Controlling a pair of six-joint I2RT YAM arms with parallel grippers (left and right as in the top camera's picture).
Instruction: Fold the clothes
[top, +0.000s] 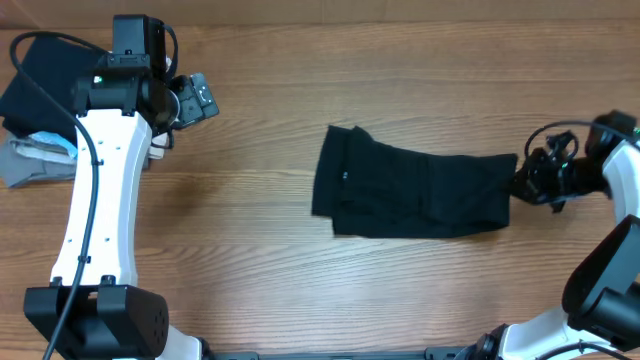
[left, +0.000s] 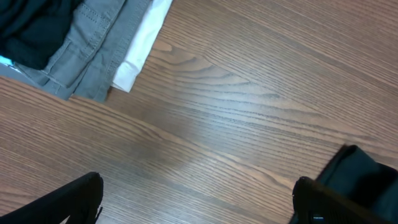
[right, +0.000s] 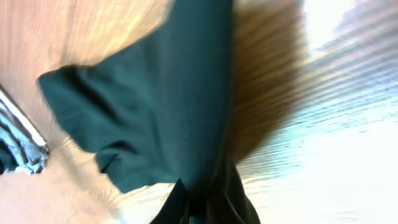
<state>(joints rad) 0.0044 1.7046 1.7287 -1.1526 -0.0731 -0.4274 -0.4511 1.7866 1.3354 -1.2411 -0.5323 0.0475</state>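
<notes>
Black cloth crowds the bottom of the right wrist view, where the shirt (right: 168, 99) runs straight down into the right gripper (right: 199, 202), whose fingers are pinched tight on its edge with no gap showing between them. From overhead the same grip sits at the far right of the frame, middle height, on the right-hand end of the garment, which looks slightly lifted and pulled to a point there.

As for progress, I'd say it is partway. The shirt lies across the centre-right of the overhead frame as a long, narrow band, so the sides seem to have been brought in already. No sleeves stick out. What looks left is folding that band across itself, end to end, and then setting it down tidy. The pinch on the right-hand end fits that step, though I can't say which way it will go.

The cloth itself is soft, matt and dark, with loose creases along its length. Its left end is squarer and a bit wider, with a tiny pale mark on it. I can't make out the collar.

Over in the upper left of the overhead frame, the left gripper (top: 198, 98) hangs spread wide with nothing in it, above the bare wooden table (top: 300, 280) and near a pile of folded garments (top: 35, 110), well apart from the shirt
</notes>
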